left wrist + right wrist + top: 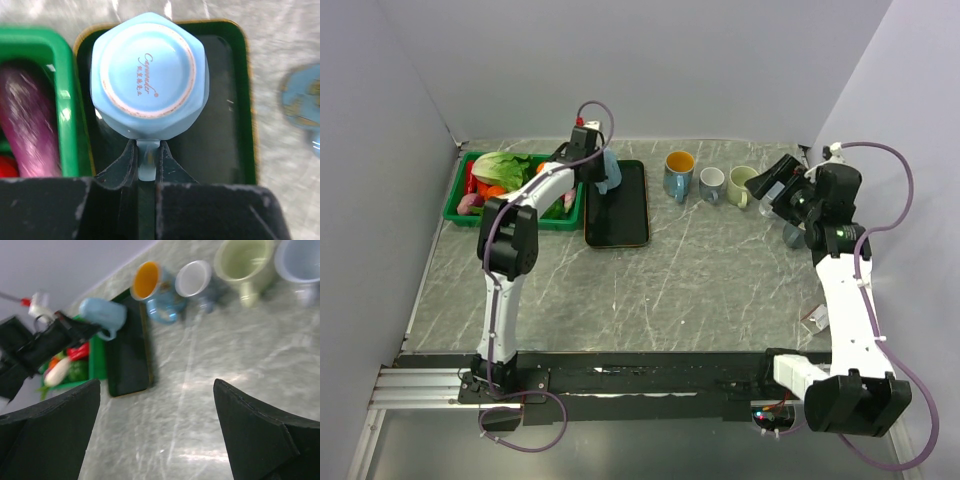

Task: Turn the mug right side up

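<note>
A light blue mug hangs over the far end of the dark green tray, its base facing my left wrist camera. My left gripper is shut on the mug's handle, one finger on each side. From above, the mug shows next to the left gripper at the tray's far end. In the right wrist view the mug is held clear of the tray. My right gripper stands open over bare table, at the right.
A green basket of vegetables sits left of the tray, with a purple eggplant inside. Three upright mugs stand in a row at the back: blue with orange inside, grey-blue, pale green. Another mug sits by the right arm.
</note>
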You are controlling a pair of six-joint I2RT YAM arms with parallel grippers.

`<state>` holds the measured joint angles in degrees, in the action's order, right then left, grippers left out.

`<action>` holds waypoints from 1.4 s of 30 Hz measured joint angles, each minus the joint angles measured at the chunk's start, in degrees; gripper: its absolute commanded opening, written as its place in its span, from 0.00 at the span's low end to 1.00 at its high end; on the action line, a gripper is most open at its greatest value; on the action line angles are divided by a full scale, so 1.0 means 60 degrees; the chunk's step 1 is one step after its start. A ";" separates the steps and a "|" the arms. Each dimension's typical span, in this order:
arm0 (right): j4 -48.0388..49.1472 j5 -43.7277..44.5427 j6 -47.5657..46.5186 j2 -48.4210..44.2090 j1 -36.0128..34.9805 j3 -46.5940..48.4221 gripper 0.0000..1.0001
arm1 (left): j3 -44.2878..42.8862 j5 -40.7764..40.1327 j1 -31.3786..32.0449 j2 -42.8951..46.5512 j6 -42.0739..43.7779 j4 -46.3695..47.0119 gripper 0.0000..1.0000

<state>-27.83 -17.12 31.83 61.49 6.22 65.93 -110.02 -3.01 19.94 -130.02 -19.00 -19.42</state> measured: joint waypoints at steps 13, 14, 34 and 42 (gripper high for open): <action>0.2124 -0.1880 0.1151 0.0171 -0.2415 -0.0754 0.99 | 0.1446 0.2820 -0.0423 0.2291 -0.3195 -0.0732 0.01; 0.2266 -0.1956 0.1268 0.0237 -0.2561 -0.0754 0.99 | 0.1661 0.3082 -0.0484 0.2579 -0.3486 -0.0608 0.01; 0.6670 -0.2412 0.4590 0.2648 -0.4787 -0.0441 0.97 | 0.6189 0.6524 -0.0801 0.6371 -1.1085 0.8910 0.01; 0.8236 -0.2477 0.4885 0.3115 -0.4805 0.0481 0.92 | 0.6218 0.6510 0.0073 0.6553 -1.1781 0.9956 0.01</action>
<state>21.58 -31.99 61.14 80.18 -22.61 68.82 -72.71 36.05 20.38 -90.70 -89.69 40.32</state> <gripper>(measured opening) 0.937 0.115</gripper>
